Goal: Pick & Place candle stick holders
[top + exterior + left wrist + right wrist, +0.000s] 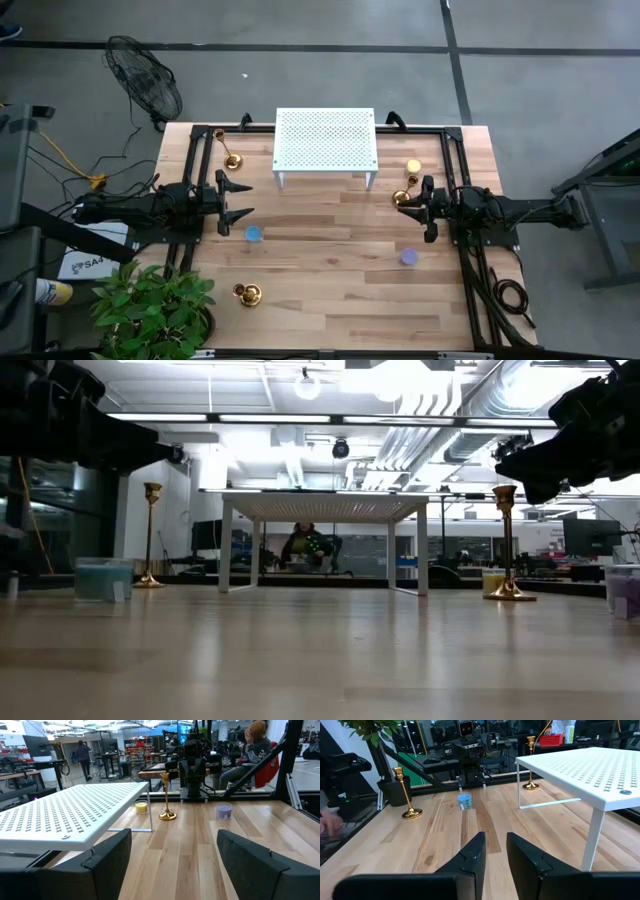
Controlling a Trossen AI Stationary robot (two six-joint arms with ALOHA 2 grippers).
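Right gripper [428,209] empty, candle stick holder [403,196] just beside it

Gold candle stick holders [245,293] gleam on the pale wood-grain table [330,290]; white perforated rack [325,140]; blue candle [254,234] beside the black left tool [243,198].
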